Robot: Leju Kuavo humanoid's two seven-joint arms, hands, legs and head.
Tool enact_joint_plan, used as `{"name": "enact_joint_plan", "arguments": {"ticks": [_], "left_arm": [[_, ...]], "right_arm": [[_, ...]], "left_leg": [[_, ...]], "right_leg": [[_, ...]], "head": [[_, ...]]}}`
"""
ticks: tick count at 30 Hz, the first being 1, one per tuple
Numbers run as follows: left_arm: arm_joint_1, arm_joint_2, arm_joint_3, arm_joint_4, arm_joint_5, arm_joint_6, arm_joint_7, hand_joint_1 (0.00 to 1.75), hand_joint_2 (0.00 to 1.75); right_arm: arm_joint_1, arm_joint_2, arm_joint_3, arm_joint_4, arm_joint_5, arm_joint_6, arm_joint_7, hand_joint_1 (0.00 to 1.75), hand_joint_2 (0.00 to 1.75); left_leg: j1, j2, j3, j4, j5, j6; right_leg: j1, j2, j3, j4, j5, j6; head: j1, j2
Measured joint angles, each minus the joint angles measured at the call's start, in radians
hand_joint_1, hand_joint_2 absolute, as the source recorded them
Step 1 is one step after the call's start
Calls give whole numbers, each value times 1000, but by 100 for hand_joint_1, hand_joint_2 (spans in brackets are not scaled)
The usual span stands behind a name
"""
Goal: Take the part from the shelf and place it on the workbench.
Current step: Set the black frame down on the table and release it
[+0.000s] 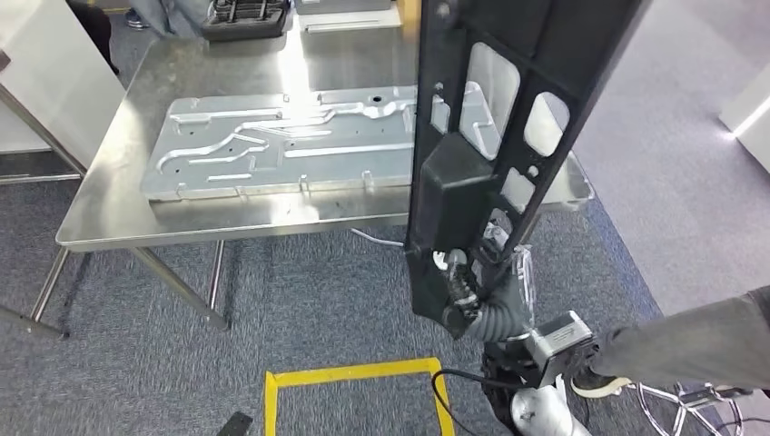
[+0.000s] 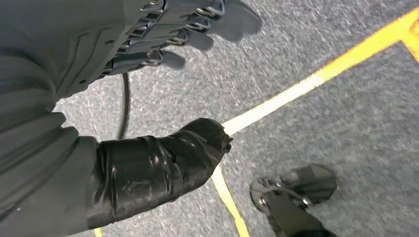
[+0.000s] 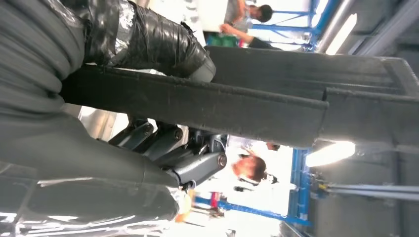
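Right hand grips lower end of long black part, fingers wrapped round its edge, thumb pressed on opposite side. Part stands near upright above hand, its upper length over edge of steel workbench. Left hand hangs over carpet, fingers spread, holding nothing.

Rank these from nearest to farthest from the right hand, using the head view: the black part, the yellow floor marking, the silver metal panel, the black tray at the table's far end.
From the right hand:
1. Black part, held in that hand.
2. Yellow floor marking, on the carpet lower left.
3. Silver metal panel, lying on the table.
4. Black tray, at the far table edge.
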Motion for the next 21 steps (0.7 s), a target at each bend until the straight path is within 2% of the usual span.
{"name": "enact_joint_plan", "arguments": {"ticks": [2,3,4,6,7,8,9,10,12,13,14,17,18,19,21], "left_arm": [[2,0,0,0,3,3,0,0,175],[2,0,0,0,6,4,1,0,175],[1,0,0,0,8,4,2,0,175],[-1,0,1,0,15,4,4,0,175],[-1,0,2,0,17,4,5,0,175],[-1,0,4,0,19,3,6,0,175],[0,0,5,0,21,2,7,0,175],[0,0,5,0,21,0,9,0,175],[-1,-1,6,0,21,-2,11,0,175],[-2,-3,7,0,21,-2,12,0,175],[-3,-4,7,0,21,-2,13,0,175],[-4,-4,8,0,21,1,16,0,175],[-4,-4,8,0,21,2,16,0,175],[-6,-4,8,0,22,2,16,0,175],[-9,-5,8,0,23,3,16,0,175]], "right_arm": [[6,-16,-26,-2,-23,1,-10,175,175],[7,-25,-40,-4,-26,3,-10,175,175],[8,-33,-55,-6,-24,7,-5,175,175],[12,-49,-78,-9,-14,12,10,175,175],[17,-55,-87,-10,-7,13,18,175,175],[22,-60,-93,-10,-2,13,27,175,175],[26,-66,-99,-10,5,13,35,175,175],[29,-72,-104,-10,11,13,42,175,175],[32,-83,-115,-11,21,12,54,175,175],[33,-86,-120,-12,23,12,58,175,175],[35,-90,-124,-14,25,12,61,175,175],[44,-95,-130,-21,34,10,70,175,175],[45,-96,-131,-23,42,8,74,175,175],[45,-97,-131,-25,50,6,78,175,175],[47,-99,-132,-28,65,0,87,175,175]], "left_leg": [[3,-1,18,-8,6,15],[4,-1,29,-11,3,22],[3,-2,38,-13,-1,28],[-2,-2,52,-14,-14,39],[-4,-2,59,-14,-21,41],[-6,-3,67,-14,-28,43],[-9,-4,78,-14,-37,44],[-10,-5,91,-13,-46,44],[-14,-7,116,-11,-67,42],[-16,-8,123,-10,-77,38],[-17,-9,127,-10,-85,33],[-19,-9,140,-6,-97,16],[-18,-7,136,12,-100,11],[-17,-6,118,47,-109,6],[-10,-3,41,170,-147,-7]], "right_leg": [[2,-4,2,25,-7,10],[3,-6,-12,60,-15,13],[3,-8,-38,113,-29,14],[7,-8,-119,234,-74,15],[8,-8,-156,276,-96,15],[9,-8,-181,294,-108,15],[9,-8,-192,279,-97,12],[11,-8,-187,235,-62,7],[19,-8,-162,106,43,-8],[23,-7,-151,61,75,-15],[27,-7,-145,34,95,-22],[22,-5,-125,16,94,-37],[19,-5,-115,10,92,-43],[16,-5,-105,6,90,-47],[14,-6,-92,2,80,-51]], "head": [[1,0],[4,0],[6,0],[9,0],[9,0],[9,0],[9,0],[10,0],[9,0],[7,0],[5,0],[3,0],[2,0],[1,0],[-2,0]]}}
